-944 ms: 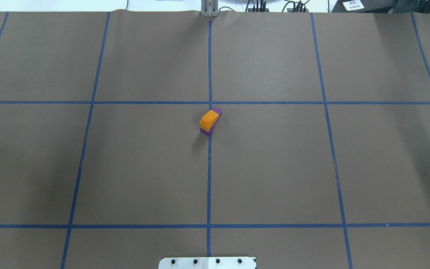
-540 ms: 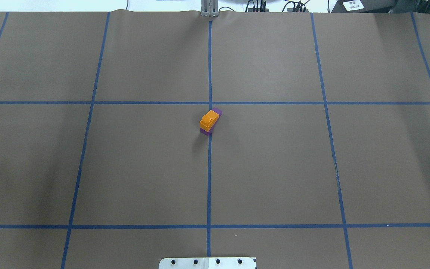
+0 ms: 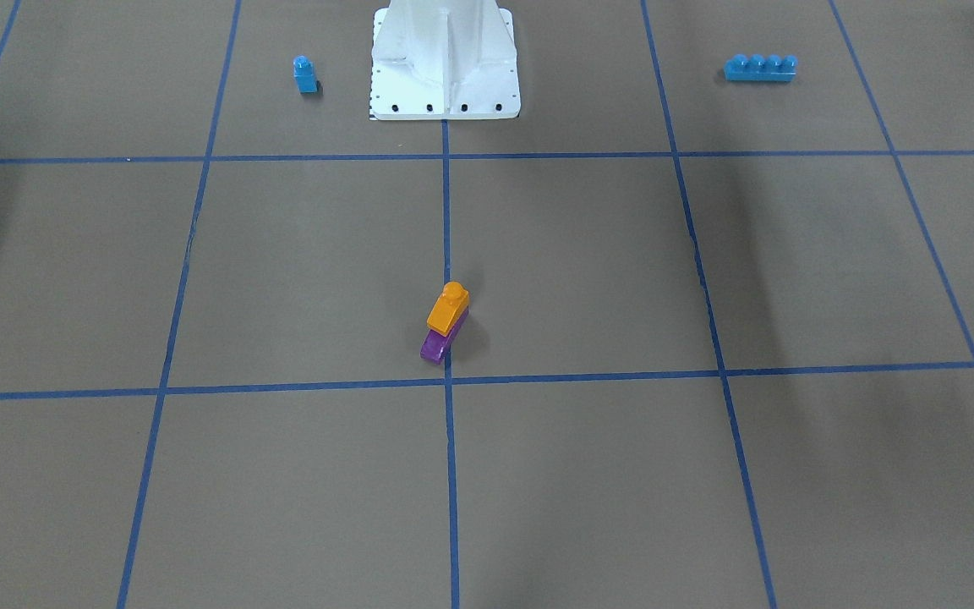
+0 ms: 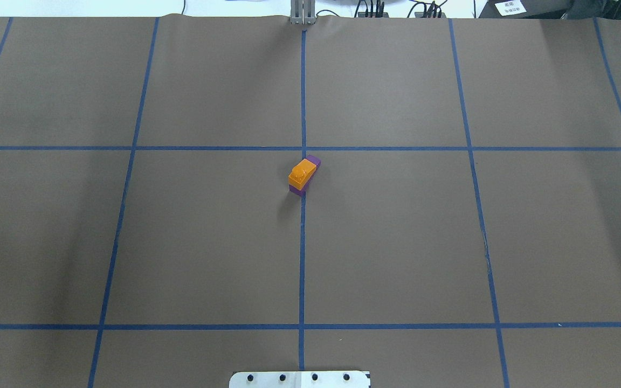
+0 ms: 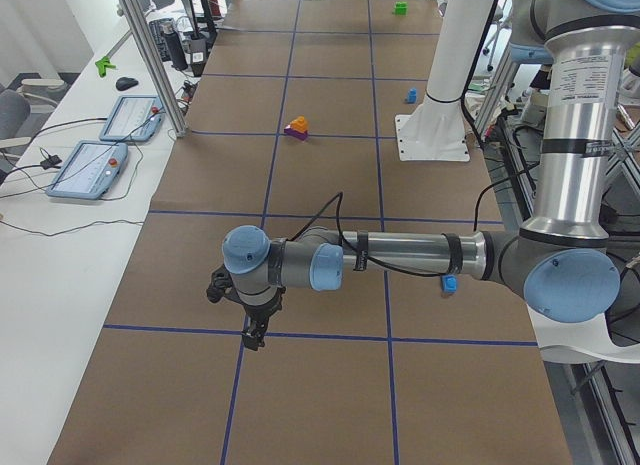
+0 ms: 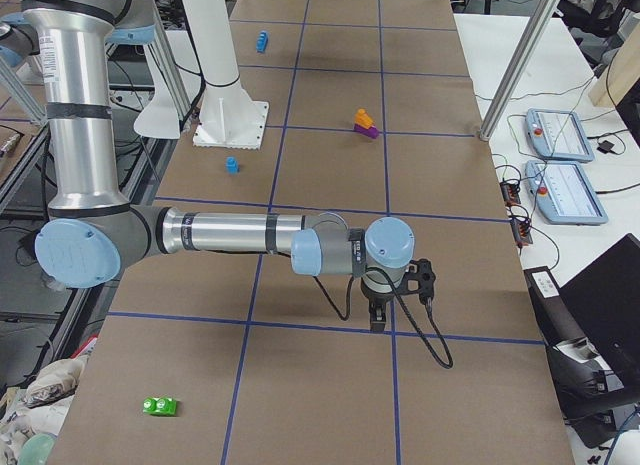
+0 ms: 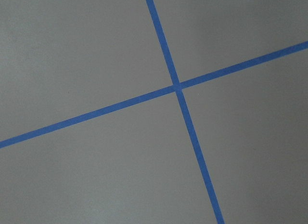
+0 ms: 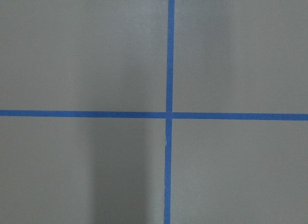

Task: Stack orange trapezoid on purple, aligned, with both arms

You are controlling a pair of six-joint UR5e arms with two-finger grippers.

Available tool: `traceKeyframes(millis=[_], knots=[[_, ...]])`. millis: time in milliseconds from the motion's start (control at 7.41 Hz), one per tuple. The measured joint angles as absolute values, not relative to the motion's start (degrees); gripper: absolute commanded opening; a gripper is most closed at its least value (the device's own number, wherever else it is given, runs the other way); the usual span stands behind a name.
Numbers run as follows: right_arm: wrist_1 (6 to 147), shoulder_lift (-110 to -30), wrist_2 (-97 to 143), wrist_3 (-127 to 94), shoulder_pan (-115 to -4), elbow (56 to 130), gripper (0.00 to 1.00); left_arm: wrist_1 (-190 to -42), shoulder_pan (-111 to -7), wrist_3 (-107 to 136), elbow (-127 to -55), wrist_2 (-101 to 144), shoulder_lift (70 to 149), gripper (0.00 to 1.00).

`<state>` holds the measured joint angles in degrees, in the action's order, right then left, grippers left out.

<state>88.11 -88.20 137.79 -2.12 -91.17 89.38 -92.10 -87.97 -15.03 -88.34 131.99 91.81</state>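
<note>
Only side views show left hand [image 5: 253, 335], right hand [image 6: 378, 320], grips unreadable; orange trapezoid [image 3: 448, 309] tops purple [image 3: 434, 346].

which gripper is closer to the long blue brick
Left. The left gripper hangs on the same half of the table as the long blue brick, farther out; the right gripper hangs at the opposite end.

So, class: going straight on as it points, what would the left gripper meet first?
The left gripper points down; it would probably meet the table first, near a blue tape crossing.
</note>
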Motion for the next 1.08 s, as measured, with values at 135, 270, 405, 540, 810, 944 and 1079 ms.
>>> traceKeyframes(millis=[135, 270, 405, 540, 810, 944, 1079], knots=[[88.12, -89.06, 137.93, -2.13, -91.63, 89.32, 1.0, -92.11, -87.98, -15.03, -88.37, 132.01, 91.9, 1.0], [88.08, -89.98, 138.12, -2.15, -92.13, 89.33, 1.0, -92.11, -87.97, -15.03, -88.36, 132.01, 92.02, 1.0], [88.02, -90.56, 138.2, -2.15, -92.56, 89.47, 1.0, -92.09, -87.93, -15.03, -88.31, 132.01, 92.19, 1.0], [87.97, -90.76, 138.23, -2.17, -92.77, 89.65, 1.0, -92.05, -87.92, -15.03, -88.28, 132.01, 92.35, 1.0], [87.9, -90.71, 138.25, -2.19, -92.87, 89.91, 1.0, -92.02, -87.93, -14.97, -88.25, 132.01, 92.37, 1.0], [87.87, -90.73, 138.25, -2.19, -92.89, 89.99, 1.0, -92.02, -87.95, -14.97, -88.25, 132.01, 92.3, 1.0], [87.84, -90.8, 138.25, -2.2, -92.9, 90.06, 1.0, -92.02, -87.97, -14.98, -88.24, 132.01, 92.25, 1.0]])
